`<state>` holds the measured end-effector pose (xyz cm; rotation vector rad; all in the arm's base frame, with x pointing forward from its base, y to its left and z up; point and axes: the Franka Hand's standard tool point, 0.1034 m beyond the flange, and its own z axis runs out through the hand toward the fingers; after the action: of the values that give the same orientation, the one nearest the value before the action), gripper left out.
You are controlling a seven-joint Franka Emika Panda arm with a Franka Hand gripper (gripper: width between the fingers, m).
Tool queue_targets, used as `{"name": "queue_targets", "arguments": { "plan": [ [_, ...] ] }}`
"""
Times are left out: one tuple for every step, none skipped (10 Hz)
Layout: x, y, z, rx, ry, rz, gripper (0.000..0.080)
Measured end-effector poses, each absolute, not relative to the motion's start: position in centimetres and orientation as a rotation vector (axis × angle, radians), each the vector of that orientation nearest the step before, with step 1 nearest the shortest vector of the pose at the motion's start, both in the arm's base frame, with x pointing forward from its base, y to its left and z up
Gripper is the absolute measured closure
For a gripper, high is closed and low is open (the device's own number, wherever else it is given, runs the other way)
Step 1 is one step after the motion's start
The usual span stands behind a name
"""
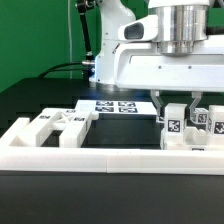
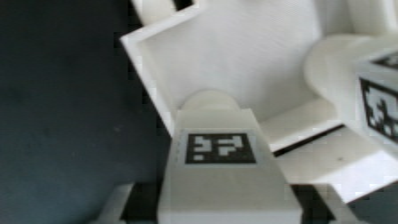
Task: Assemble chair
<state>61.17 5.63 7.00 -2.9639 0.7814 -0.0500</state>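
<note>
The arm (image 1: 140, 65) hangs over the black surface (image 1: 110, 195) at about one o'clock in the exterior view. Its fingers (image 1: 160, 106) reach down into a cluster of tagged blocks (image 1: 198, 125) at about three o'clock. The fingers stand narrow, closed on a narrow chair piece (image 2: 221, 150). In the wrist view this white piece, with a rounded tip and a square black-and-white tag on its face, runs straight in between them. Just beside it are a flat white slab (image 2: 222, 60) and a chunkier block (image 2: 370, 90) carrying a tag of its own; whether either touches the held piece cannot be told. A second cluster, of notched pieces (image 1: 60, 125), sits at about nine o'clock in the exterior view, well apart from the first. Between the two clusters, a little behind them, the marker board (image 1: 115, 105) lies flat on the surface. A low white wall (image 1: 100, 158) runs across the front at about six o'clock and turns back at the exterior view's left. Both clusters lie inside the area it bounds, with bare black surface between them.
</note>
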Motion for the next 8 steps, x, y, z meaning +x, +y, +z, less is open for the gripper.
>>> {"name": "queue_targets", "arguments": {
  "plan": [
    [61.14,5.9,6.98,-2.906,0.967,-0.041,0.0509],
    [61.1,6.06,6.94,-2.813,1.199,-0.032,0.0509],
    [61.12,6.06,6.94,-2.754,1.318,-0.032,0.0509],
    [61.15,6.06,6.96,-2.708,1.405,-0.027,0.0509],
    [61.17,6.07,6.96,-2.625,1.55,-0.017,0.0509],
    [61.17,6.19,6.94,-2.571,1.641,-0.006,0.0509],
    [61.19,6.18,6.94,-2.521,1.716,-0.003,0.0509],
    [61.19,6.18,6.94,-2.5,1.747,-0.001,0.0509]
  ]
}}
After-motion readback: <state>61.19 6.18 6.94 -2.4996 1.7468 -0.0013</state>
